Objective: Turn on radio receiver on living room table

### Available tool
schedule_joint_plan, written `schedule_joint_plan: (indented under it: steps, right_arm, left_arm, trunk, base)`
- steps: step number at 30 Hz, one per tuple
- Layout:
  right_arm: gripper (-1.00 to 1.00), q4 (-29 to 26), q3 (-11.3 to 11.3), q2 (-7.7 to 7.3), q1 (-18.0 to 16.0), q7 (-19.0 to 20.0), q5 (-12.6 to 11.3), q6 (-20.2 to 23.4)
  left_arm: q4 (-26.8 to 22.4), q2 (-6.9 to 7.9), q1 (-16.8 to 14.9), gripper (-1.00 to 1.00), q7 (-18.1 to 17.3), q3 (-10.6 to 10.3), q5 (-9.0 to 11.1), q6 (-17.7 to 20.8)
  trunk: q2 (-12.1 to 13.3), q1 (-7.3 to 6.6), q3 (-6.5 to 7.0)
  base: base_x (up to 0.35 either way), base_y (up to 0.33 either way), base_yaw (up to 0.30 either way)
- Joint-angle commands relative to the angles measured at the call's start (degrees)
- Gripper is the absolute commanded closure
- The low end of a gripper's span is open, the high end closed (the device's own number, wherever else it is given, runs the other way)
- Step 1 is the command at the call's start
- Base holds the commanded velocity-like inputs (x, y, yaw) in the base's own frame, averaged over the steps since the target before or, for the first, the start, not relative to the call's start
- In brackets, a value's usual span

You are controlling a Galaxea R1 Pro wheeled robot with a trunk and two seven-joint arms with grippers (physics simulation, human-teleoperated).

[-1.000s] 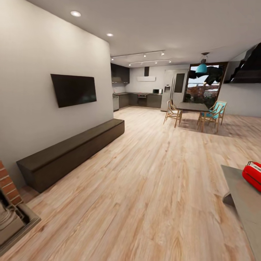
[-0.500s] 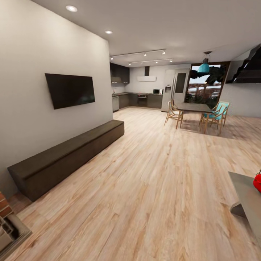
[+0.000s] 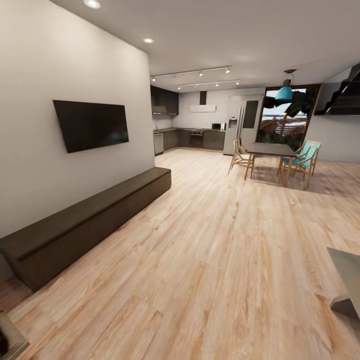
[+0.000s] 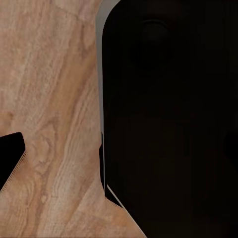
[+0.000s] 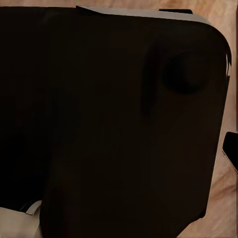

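The grey corner of the low coffee table pokes in at the head view's right edge. The red radio receiver is out of view. In the left wrist view a large dark part of the robot's body stands over the wood floor, with a black tip, perhaps a finger, at the edge. The right wrist view has the same dark body and a small black tip at one side. Too little of either gripper shows to tell its state.
A long dark bench runs along the left wall under a wall TV. Wood floor stretches ahead to the kitchen. A dark dining table with chairs stands far right. A hearth edge sits at the bottom left.
The whole head view has shifted as the camera moved. The radio and most of the coffee table slid out at the right edge, and the brick fireplace slid out at the lower left.
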Motion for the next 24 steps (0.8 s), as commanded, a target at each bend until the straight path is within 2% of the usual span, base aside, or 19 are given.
schedule_joint_plan:
  steps: [1,24]
  right_arm:
    - [-1.00,0.0,0.0,0.00,0.0,0.0,0.0,0.0]
    - [-1.00,0.0,0.0,0.00,0.0,0.0,0.0,0.0]
  left_arm:
    - [0.0,0.00,0.0,-1.00,0.0,0.0,0.0,0.0]
    - [0.0,0.00,0.0,-1.00,0.0,0.0,0.0,0.0]
  trunk:
    - [0.0,0.00,0.00]
    - [0.0,0.00,0.00]
  base:
    - [0.331,0.000,0.000]
    - [0.331,0.000,0.000]
